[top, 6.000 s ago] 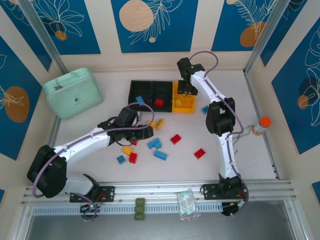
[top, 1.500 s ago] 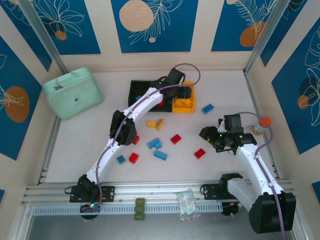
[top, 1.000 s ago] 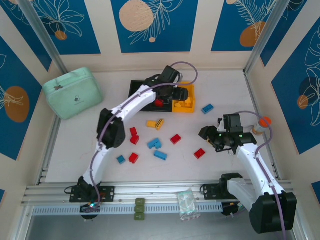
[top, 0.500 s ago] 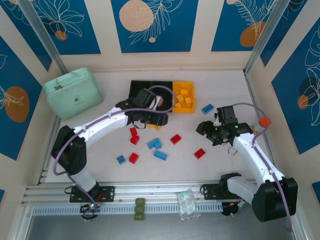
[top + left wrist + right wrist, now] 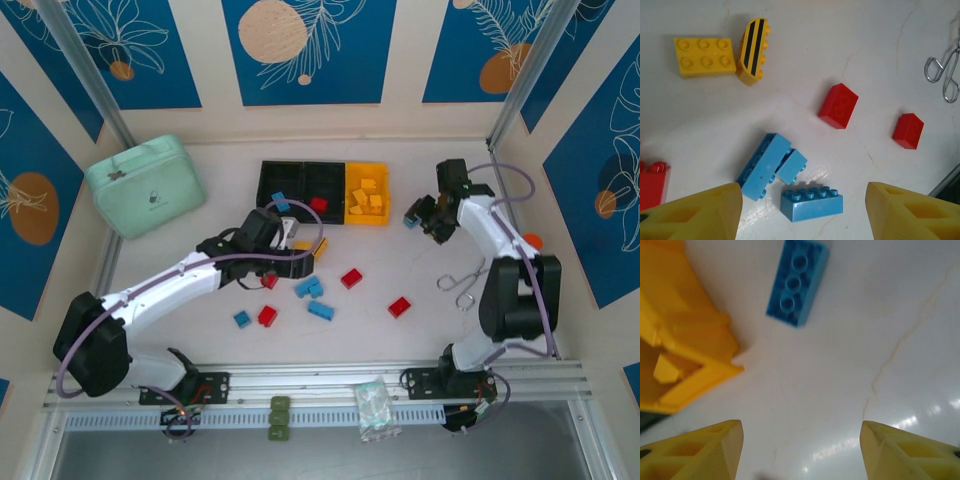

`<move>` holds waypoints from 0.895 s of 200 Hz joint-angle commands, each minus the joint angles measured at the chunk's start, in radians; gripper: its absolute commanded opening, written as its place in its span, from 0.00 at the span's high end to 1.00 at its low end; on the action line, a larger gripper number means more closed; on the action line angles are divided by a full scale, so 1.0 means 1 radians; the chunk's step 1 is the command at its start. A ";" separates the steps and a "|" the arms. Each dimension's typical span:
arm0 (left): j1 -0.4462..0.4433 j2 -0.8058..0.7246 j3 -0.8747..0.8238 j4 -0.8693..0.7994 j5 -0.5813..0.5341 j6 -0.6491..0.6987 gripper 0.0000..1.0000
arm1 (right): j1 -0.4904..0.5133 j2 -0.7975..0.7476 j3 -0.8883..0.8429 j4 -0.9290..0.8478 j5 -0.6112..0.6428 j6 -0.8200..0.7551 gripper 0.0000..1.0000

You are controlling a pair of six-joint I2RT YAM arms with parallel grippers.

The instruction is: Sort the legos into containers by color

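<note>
Top view, upper centre, joined in a row: left black bin [image 5: 272, 178] with one blue lego [image 5: 281, 201]; middle black bin [image 5: 326, 178] with one red lego [image 5: 318, 205]; yellow bin [image 5: 381, 176], at the right end, with several yellow legos [image 5: 366, 186].

Centre of the table [image 5: 180, 270]: loose legos [image 5: 309, 288], apart from the bins.

Left wrist view, upper left: yellow brick [image 5: 704, 56] just beside striped brick [image 5: 754, 51]. Centre right: red brick [image 5: 838, 105]; further right, second red brick [image 5: 908, 131]. Lower centre: blue pair [image 5: 765, 165], touching each other; just below, third blue brick [image 5: 811, 202], in line with the gap between the fingers, untouched. Upper right corner: scissors [image 5: 942, 72].

Part open and empty: left gripper [image 5: 803, 190], fingers at the lower corners of its wrist view.

Jaws apart, nothing between: right gripper [image 5: 801, 426], in the top view at upper right, just right of the yellow bin. Right wrist view, top centre: lone blue brick [image 5: 797, 282], flat on the table, near the yellow bin's corner at left but apart from it.

Top view, upper left: mint case [image 5: 145, 185].
</note>
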 commanded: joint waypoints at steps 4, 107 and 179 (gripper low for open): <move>-0.009 -0.041 -0.042 0.036 0.017 -0.047 0.34 | -0.019 0.130 0.119 -0.034 0.020 0.015 0.36; -0.009 -0.018 -0.063 0.038 -0.006 -0.078 0.35 | -0.027 0.508 0.398 -0.097 -0.024 0.021 0.39; -0.010 -0.014 -0.074 0.049 -0.016 -0.092 0.35 | -0.015 0.414 0.346 -0.076 -0.024 -0.016 0.64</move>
